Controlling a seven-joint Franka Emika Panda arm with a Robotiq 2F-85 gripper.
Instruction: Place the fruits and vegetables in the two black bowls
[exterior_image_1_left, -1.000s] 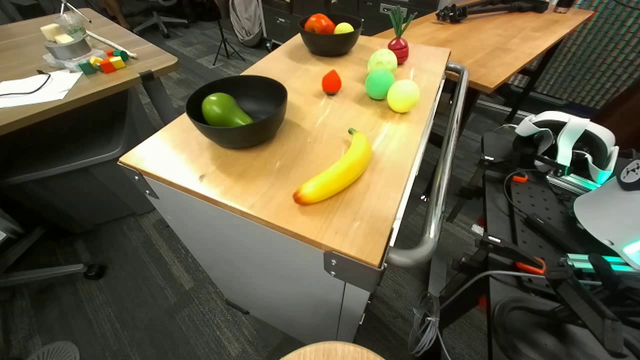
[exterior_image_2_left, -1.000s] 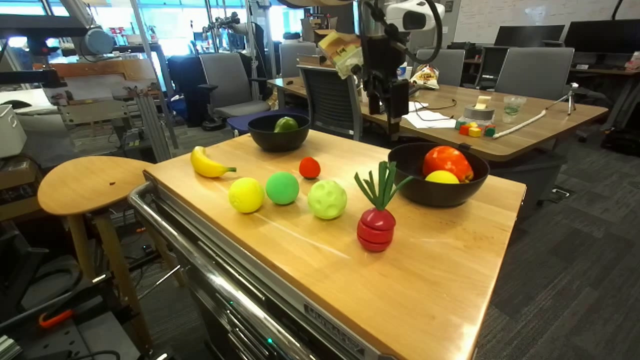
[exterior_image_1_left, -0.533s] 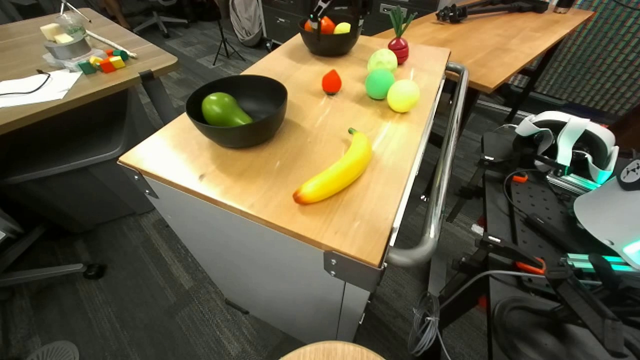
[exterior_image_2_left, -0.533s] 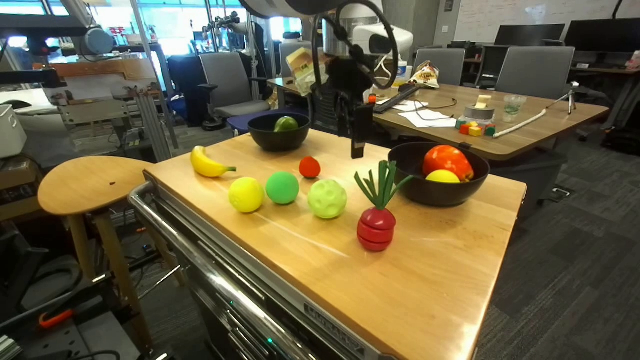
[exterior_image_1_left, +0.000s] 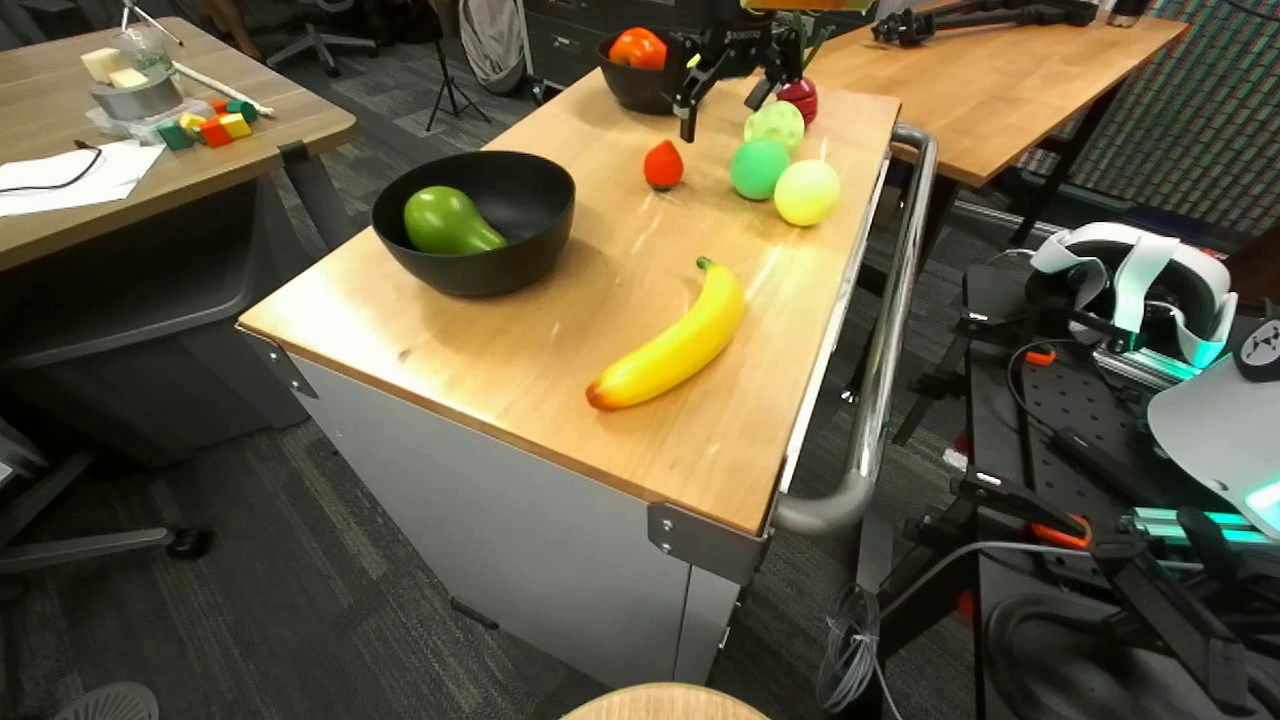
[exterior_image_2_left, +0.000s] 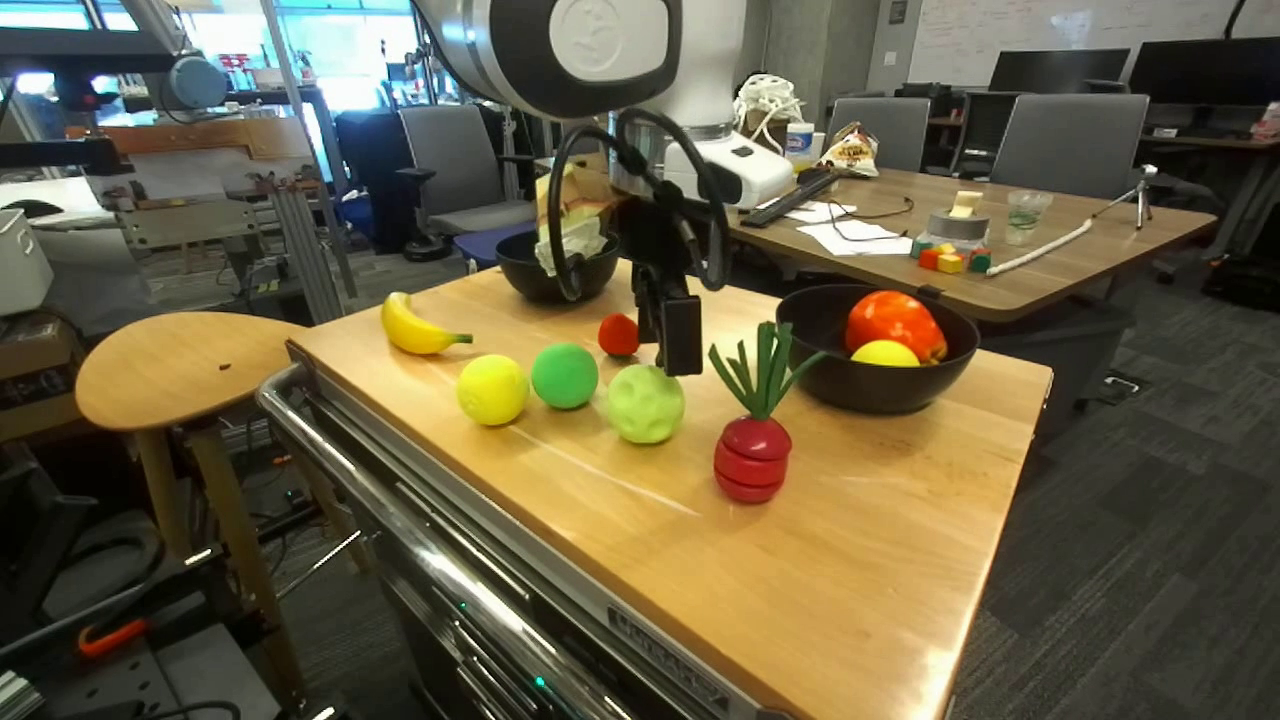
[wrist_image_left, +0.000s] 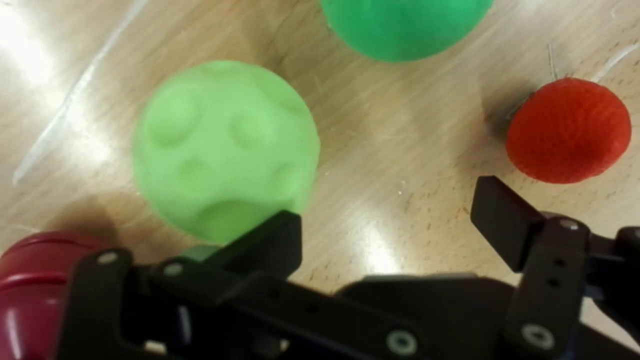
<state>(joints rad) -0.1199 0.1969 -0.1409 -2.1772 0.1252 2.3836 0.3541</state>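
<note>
My gripper (wrist_image_left: 390, 215) is open and empty, low over the wooden top, also in both exterior views (exterior_image_1_left: 722, 112) (exterior_image_2_left: 668, 365). One finger overlaps the edge of a pale green dimpled ball (wrist_image_left: 225, 145); the other is beside a red strawberry-like fruit (wrist_image_left: 567, 131). A green ball (exterior_image_1_left: 760, 168), a yellow ball-shaped fruit (exterior_image_1_left: 807, 192), a banana (exterior_image_1_left: 675, 340) and a red beet with green leaves (exterior_image_2_left: 752, 460) lie on the top. One black bowl (exterior_image_1_left: 480, 270) holds a green pear (exterior_image_1_left: 445, 222). The other black bowl (exterior_image_2_left: 870, 385) holds a red pepper (exterior_image_2_left: 895, 325) and a yellow fruit (exterior_image_2_left: 885, 353).
A metal rail (exterior_image_2_left: 450, 560) runs along one edge of the cart top. A round wooden stool (exterior_image_2_left: 180, 365) stands beside it. A cluttered table (exterior_image_2_left: 1080, 240) is behind. A yellow wrapped thing (exterior_image_2_left: 580, 215) on the arm hides the pear in that exterior view.
My gripper has come down and in over the middle of the top, between the dimpled ball and the strawberry. The dimpled ball has shifted slightly toward the green ball.
</note>
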